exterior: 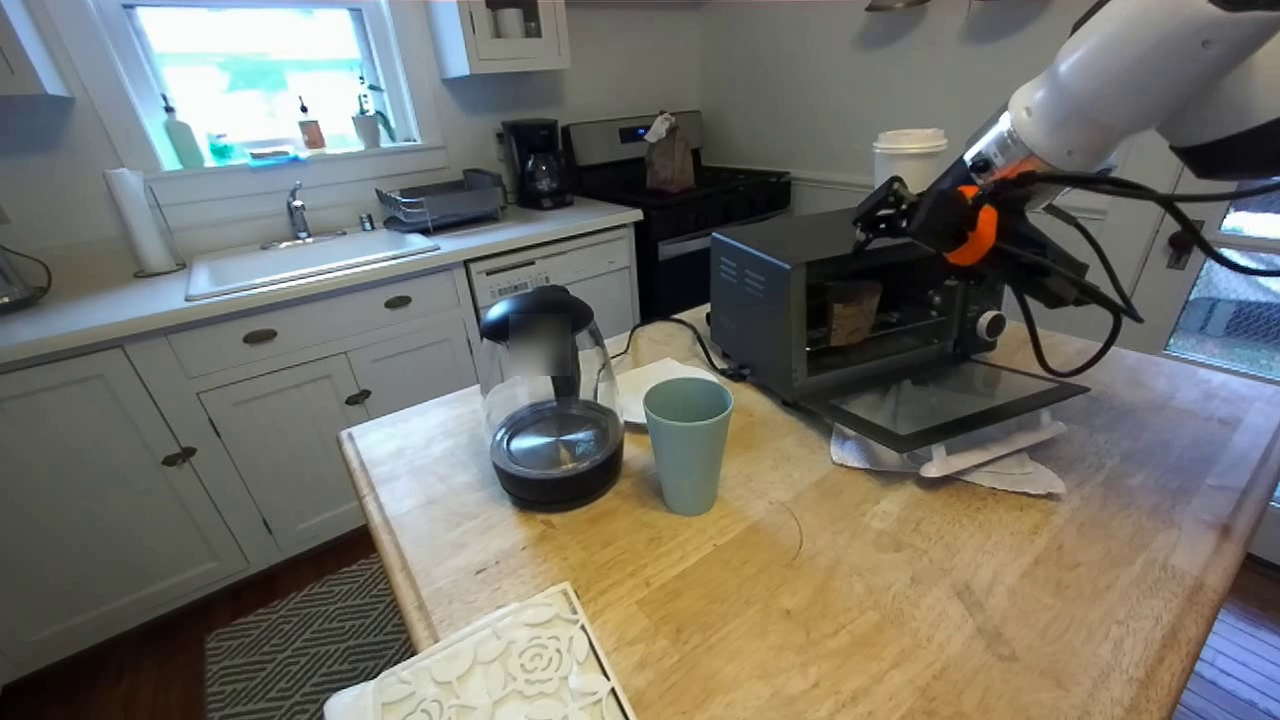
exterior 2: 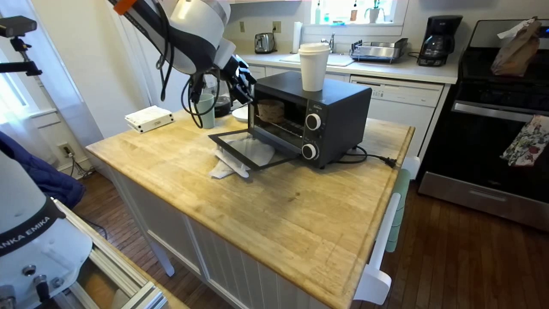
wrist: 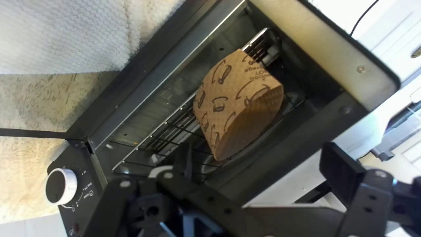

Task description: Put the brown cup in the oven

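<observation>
The tool (wrist: 258,161) is hovering at the upper front edge of the oven (exterior: 755,310), and its two fingers (wrist: 342,174) are standing spread well apart. In the wrist view, one finger is showing against the oven's opening and the other is showing past the upper edge; whether either is touching the metal, the views are leaving unclear.

The brown cup (wrist: 236,105) is sitting inside the oven, lower than the tool and apart from both fingers. It is resting on the wire rack (wrist: 165,122) and appearing upright, its brown wall carrying dark print.

Below the tool, the glass door (exterior: 950,400) is hanging lowered, and a pale cloth (exterior: 870,452) is lying under it on the surface (exterior: 880,600). A white lidded cup (exterior 2: 314,68) is standing on the oven's top, apart from the tool. Two knobs (exterior 2: 313,122) are sitting lower than the tool on the oven's front.

Farther from the tool, a pale green cup (exterior: 688,450) is standing just beside a kettle (exterior: 555,480), and a carved white box (exterior: 500,660) is lying farther off again.
</observation>
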Available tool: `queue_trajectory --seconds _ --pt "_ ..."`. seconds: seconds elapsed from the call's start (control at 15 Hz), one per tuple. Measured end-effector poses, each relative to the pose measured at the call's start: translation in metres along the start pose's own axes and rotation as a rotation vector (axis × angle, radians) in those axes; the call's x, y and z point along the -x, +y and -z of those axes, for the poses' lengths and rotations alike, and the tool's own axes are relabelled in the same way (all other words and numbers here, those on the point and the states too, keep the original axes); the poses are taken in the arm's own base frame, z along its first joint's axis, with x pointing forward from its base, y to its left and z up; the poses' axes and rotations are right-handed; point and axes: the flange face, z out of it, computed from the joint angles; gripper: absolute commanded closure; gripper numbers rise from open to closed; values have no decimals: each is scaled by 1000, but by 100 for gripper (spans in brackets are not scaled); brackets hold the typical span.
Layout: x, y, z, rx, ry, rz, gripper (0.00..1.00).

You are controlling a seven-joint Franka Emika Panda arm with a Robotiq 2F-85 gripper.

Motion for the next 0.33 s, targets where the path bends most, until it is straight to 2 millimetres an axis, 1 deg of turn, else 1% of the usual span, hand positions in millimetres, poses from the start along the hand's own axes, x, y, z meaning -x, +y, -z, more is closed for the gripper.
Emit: queue_trajectory --seconds 0.13,0.2,0.33 --pt "3 -10 17 -34 0 20 0" --pt "3 -19 29 -64 0 26 0" --pt "-6 -40 60 -139 9 11 0"
